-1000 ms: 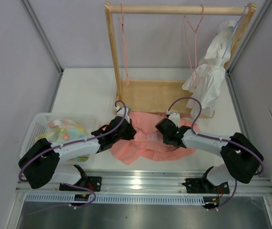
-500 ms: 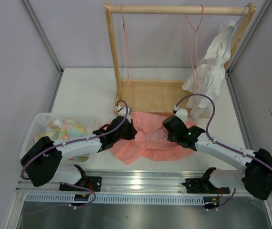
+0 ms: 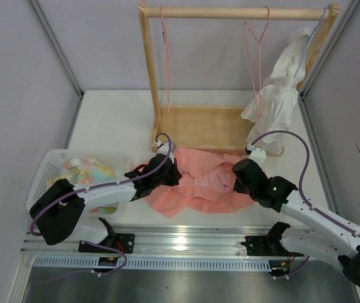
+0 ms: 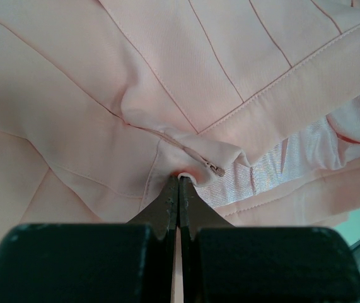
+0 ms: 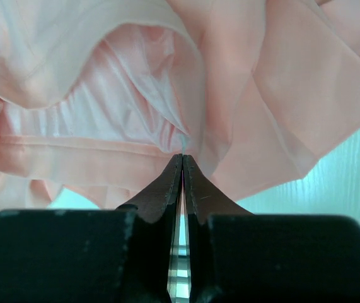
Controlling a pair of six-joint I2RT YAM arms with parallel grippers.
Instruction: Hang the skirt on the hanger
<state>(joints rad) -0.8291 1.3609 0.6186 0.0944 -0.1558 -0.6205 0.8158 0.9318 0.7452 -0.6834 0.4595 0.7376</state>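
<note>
The salmon-pink pleated skirt [image 3: 198, 183] lies crumpled on the table in front of the wooden rack. My left gripper [image 3: 169, 172] is shut on its left side; in the left wrist view the jaws [image 4: 180, 178] pinch a fold beside the zipper [image 4: 200, 158]. My right gripper [image 3: 238, 175] is at the skirt's right side, its jaws [image 5: 183, 156] shut on a thin edge of the skirt [image 5: 135, 101] by the pale lining. Two thin pink wire hangers hang from the rail, one at the left [image 3: 165, 57] and one at the right [image 3: 256, 47].
The wooden rack [image 3: 230, 12] has a wooden base board [image 3: 202, 126]. A white garment [image 3: 277, 101] hangs on a pale blue hanger at the rack's right end. A white basket [image 3: 46, 172] with pastel patterned cloth [image 3: 90, 173] stands at the left. Grey walls stand on both sides.
My right arm has swung outward and its gripper has moved right across the skirt, drawing the fabric with it. My left gripper has barely moved.
</note>
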